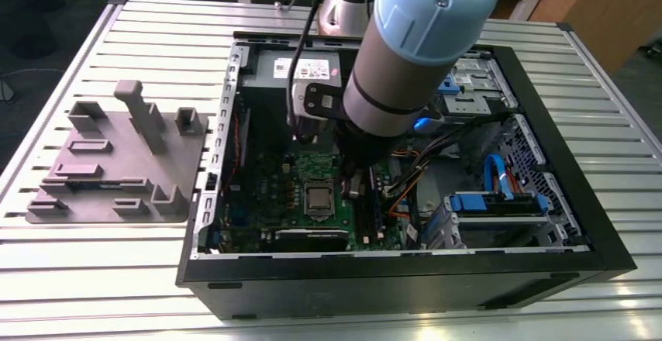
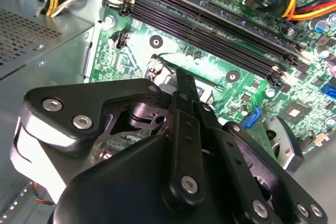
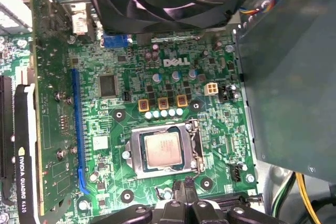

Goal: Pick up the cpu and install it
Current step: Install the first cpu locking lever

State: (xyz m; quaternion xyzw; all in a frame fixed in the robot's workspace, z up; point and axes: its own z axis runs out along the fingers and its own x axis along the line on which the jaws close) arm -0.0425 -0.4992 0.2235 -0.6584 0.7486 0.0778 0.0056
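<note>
Your exterior view looks down from high up at the open computer case (image 1: pixel 414 201) on the worktop (image 1: pixel 93 263). Both wrist views sit close above the green motherboard (image 3: pixel 157 87), which all 3 views share.

cpu (image 3: pixel 163 149): we see a small flat square chip with a silvery-grey top.
pose: we find it lying flat and level.
place: seated inside the metal-framed socket (image 3: pixel 195 150) on the green motherboard (image 3: pixel 220 124), also visible in the exterior view (image 1: pixel 318 198).

- Even, fairly bright light overall; the computer case (image 1: pixel 414 279) interior lies in shadow.
- Glare whitens the motherboard (image 2: pixel 210 72) in the second wrist view.
- The gripper (image 2: pixel 178 182) body is blurred close-up.
</note>
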